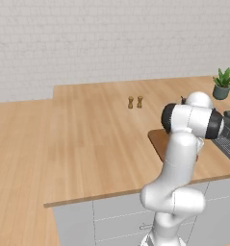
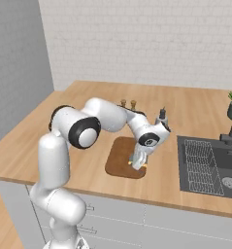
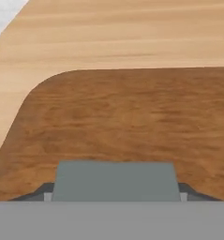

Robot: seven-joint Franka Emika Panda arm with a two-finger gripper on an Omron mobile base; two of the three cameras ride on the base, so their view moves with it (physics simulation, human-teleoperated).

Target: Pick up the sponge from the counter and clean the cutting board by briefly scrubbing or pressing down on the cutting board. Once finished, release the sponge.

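Note:
The reddish-brown cutting board (image 2: 118,156) lies on the light wood counter (image 2: 83,109) near its front edge, left of the sink. My gripper (image 2: 138,164) points down at the board's right front part and is shut on the sponge (image 3: 115,181). The sponge's grey-green top sits between my two fingertips, low over the board (image 3: 123,117). A bit of its yellow underside (image 2: 136,166) shows at the board surface. In the left base view my arm hides most of the board (image 1: 158,139). I cannot tell whether the sponge touches the wood.
Two small brown shakers (image 2: 127,103) stand behind the board. A dark sink (image 2: 208,164) with a faucet (image 2: 231,130) lies to the right, a potted plant (image 1: 223,83) at the back right. A small dark bottle (image 2: 162,115) stands behind my wrist.

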